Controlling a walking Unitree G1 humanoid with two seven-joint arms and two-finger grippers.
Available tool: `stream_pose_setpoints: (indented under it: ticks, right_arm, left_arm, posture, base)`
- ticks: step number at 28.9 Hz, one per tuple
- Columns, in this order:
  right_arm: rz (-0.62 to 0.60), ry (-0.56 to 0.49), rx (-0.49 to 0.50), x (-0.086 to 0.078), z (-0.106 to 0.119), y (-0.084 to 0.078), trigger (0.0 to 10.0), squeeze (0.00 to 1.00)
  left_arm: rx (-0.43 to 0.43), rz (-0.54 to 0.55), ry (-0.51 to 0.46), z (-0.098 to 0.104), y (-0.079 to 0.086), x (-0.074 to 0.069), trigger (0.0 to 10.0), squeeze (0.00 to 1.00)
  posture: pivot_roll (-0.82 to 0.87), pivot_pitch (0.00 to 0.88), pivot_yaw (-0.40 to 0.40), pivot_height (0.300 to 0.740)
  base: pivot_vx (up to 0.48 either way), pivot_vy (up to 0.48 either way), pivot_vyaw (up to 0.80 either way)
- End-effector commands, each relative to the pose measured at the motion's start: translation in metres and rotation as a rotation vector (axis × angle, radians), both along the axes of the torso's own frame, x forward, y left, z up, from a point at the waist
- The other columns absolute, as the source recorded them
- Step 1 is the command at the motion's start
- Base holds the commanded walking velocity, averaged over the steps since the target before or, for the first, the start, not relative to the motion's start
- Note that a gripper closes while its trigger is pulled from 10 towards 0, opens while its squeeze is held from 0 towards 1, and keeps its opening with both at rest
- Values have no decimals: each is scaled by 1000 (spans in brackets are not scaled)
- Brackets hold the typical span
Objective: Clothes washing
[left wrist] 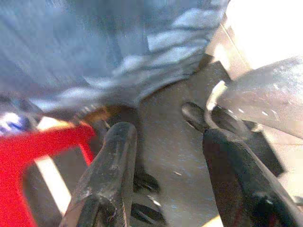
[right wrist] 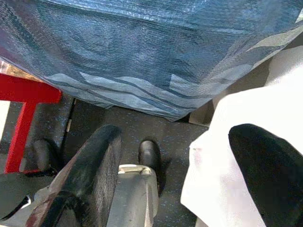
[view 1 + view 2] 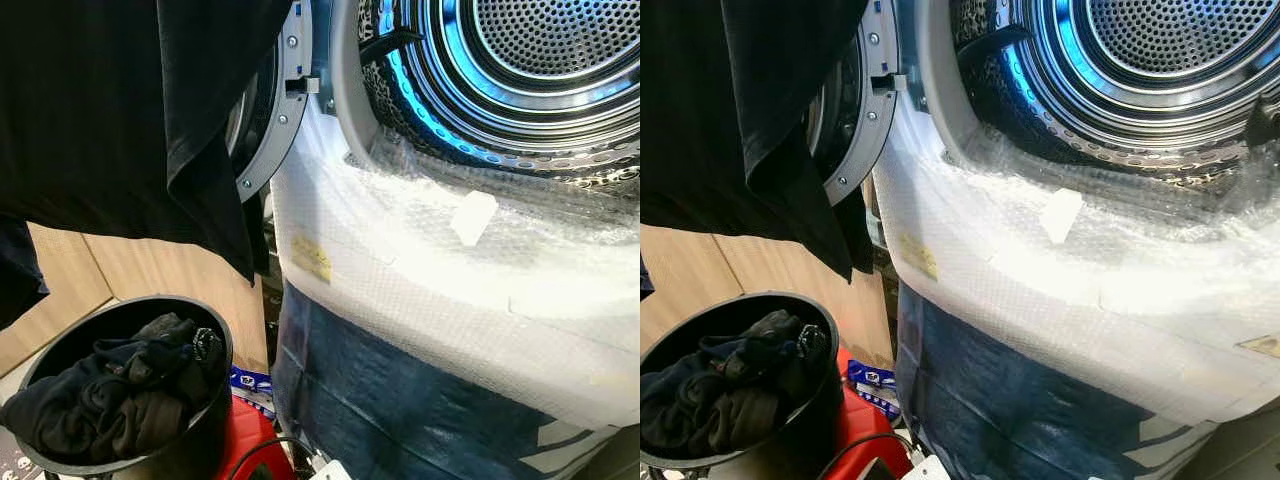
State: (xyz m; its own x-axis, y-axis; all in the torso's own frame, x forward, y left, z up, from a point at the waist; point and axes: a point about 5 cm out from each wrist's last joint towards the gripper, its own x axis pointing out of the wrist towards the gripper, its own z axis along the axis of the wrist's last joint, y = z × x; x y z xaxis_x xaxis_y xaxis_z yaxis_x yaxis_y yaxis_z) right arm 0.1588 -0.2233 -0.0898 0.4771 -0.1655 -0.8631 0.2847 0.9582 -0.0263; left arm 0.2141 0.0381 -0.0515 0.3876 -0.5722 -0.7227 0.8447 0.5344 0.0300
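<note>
Left gripper [image 1: 165,156] fingers parted, empty; right gripper [image 2: 182,161] seemingly likewise

Black garment [image 3: 130,110] hangs beside open drum [image 3: 520,70]; bucket [image 3: 200,440] holds dark clothes [image 3: 120,395]

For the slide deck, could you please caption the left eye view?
Black garment hangs before open washer drum; black bucket of dark clothes waits below.

The drum mouth [image 3: 520,70] at upper right gapes unobstructed. A dark hanging garment [image 3: 130,110] blocks the upper left, above the full bucket [image 3: 120,395].
</note>
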Motion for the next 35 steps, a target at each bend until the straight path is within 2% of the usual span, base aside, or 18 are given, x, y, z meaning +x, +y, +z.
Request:
stream_pose_setpoints:
  ticks: [1, 4, 7, 9, 13, 14, 15, 17, 19, 21, 22, 24, 28, 29, 31, 32, 33, 35]
  right_arm:
    - [-7, 19, -3, -5, -3, 2, 10000, 0]
    - [17, 46, 5, -11, -7, 10, 10000, 0]
    - [14, 56, 8, -14, -8, 14, 10000, 0]
    - [25, 54, 18, -13, -9, 20, 10000, 0]
    - [32, 60, 24, -15, -10, 24, 10000, 0]
    - [34, 61, 25, -15, -10, 25, 10000, 0]
    - [42, 64, 26, -15, -11, 26, 10000, 0]
    - [56, 68, 27, -15, -11, 28, 10000, 0]
    - [69, 77, 26, -16, -12, 31, 10000, 0]
    - [72, 80, 26, -17, -12, 31, 10000, 0]
    - [86, 84, 25, -17, -12, 33, 10000, 0]
    - [94, 84, 25, -16, -12, 34, 10000, 0]
    - [110, 83, 26, -15, -12, 36, 10000, 0]
    - [108, 81, 27, -13, -12, 38, 10000, 0]
    - [107, 80, 28, -13, -12, 39, 10000, 0]
    - [107, 80, 28, -13, -12, 39, 10000, 0]
    - [111, 79, 30, -14, -12, 40, 10000, 0]
    - [122, 78, 31, -14, -12, 42, 10000, 0]
  left_arm:
    - [-12, -41, -99, 14, -7, 16, 10000, 0]
    - [11, -170, -256, 33, -17, 34, 10000, 0]
    - [-32, -247, -349, 51, -29, 45, 10000, 0]
    - [-100, -311, -453, 77, -40, 56, 10000, 0]
    - [-198, -309, -474, 99, -46, 62, 10000, 0]
    - [-246, -293, -472, 109, -48, 63, 10000, 0]
    - [-341, -217, -452, 128, -50, 65, 10000, 0]
    - [-440, -60, -390, 140, -48, 69, 10000, 0]
    - [-463, 80, -380, 148, -36, 75, 10000, 0]
    - [-458, 96, -383, 149, -33, 76, 10000, 0]
    - [-427, 137, -414, 150, -20, 81, 10000, 0]
    - [-398, 133, -455, 153, -8, 83, 10000, 0]
    - [-388, 102, -453, 157, 9, 76, 10000, 0]
    - [-348, 27, -435, 155, 14, 67, 10000, 0]
    - [-325, -27, -315, 147, 22, 54, 10000, 0]
    - [-325, -27, -315, 147, 22, 54, 10000, 0]
    - [-285, -130, -283, 143, 32, 38, 10000, 0]
    - [-294, -139, -261, 147, 43, 29, 10000, 0]
  posture:
    - [-48, 0, -8, 740]
    - [-31, 0, 13, 740]
    - [-23, 0, 18, 740]
    - [-16, 0, 28, 740]
    - [-11, 0, 43, 740]
    - [-11, 0, 43, 740]
    - [-2, 0, 48, 740]
    - [19, 0, 48, 740]
    - [46, 0, 49, 740]
    - [46, 0, 49, 740]
    - [53, 0, 52, 740]
    - [61, 0, 54, 740]
    - [73, 0, 62, 740]
    - [68, 0, 67, 740]
    - [61, 0, 79, 740]
    - [61, 0, 79, 740]
    - [58, 0, 85, 740]
    - [65, 0, 86, 740]
  base:
    - [0, 0, 0]
    - [0, 0, 0]
    - [0, 0, 0]
    - [0, 0, 0]
    - [0, 0, 0]
    - [0, 0, 0]
    - [0, 0, 0]
    - [0, 0, 0]
    - [0, 0, 0]
    - [0, 0, 0]
    - [0, 0, 0]
    - [0, 0, 0]
    - [0, 0, 0]
    - [0, 0, 0]
    - [0, 0, 0]
    - [0, 0, 0]
    - [0, 0, 0]
    - [0, 0, 0]
